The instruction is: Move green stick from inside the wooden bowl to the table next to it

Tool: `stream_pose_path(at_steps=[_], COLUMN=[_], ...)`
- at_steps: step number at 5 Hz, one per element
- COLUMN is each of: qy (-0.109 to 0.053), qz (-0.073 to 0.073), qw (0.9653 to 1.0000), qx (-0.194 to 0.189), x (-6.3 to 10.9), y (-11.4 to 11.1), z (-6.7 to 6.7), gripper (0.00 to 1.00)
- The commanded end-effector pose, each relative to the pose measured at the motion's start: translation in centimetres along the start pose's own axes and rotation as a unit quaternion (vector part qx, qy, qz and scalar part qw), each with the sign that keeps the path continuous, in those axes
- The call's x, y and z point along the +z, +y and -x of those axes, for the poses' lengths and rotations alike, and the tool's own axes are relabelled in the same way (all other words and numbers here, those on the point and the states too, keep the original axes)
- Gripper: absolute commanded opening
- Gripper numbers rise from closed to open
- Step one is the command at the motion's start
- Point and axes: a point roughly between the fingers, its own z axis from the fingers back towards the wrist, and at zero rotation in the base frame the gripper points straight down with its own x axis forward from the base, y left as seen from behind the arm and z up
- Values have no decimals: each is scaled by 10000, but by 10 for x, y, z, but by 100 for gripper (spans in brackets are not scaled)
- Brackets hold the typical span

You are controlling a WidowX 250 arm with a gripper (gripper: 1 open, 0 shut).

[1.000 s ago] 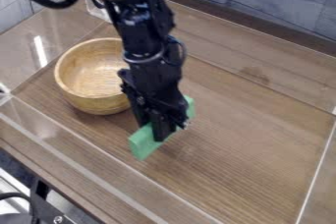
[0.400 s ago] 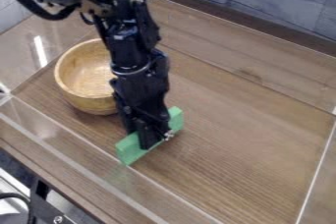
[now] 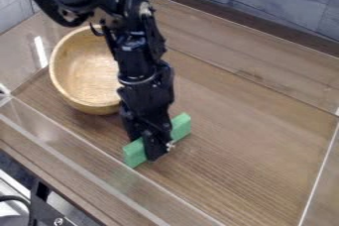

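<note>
- The black end effector (image 3: 155, 146) points straight down over the green stick (image 3: 161, 138); whether its jaws grip or stand apart cannot be told.
- The stick lies on the desk (image 3: 252, 101), right of the empty wooden bowl (image 3: 87, 71).

Soft, even indoor light; small, grainy picture.

A pale sheen lies across the table (image 3: 252, 91), brightest toward the upper right, and the near acrylic wall (image 3: 79, 166) shows milky reflections. The black arm (image 3: 133, 52) reads as a dark mass with little detail, casting only a faint shadow. Edges are slightly soft throughout.
</note>
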Motion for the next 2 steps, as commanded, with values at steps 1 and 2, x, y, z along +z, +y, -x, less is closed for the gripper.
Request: stream_pose_path(at_steps=[1,2], qy=[-107,-141], qz=[-12,40], qw=[9999,9996], qx=[119,254], x=[6,9], y=[6,8], z=[0,3], gripper=[100,100])
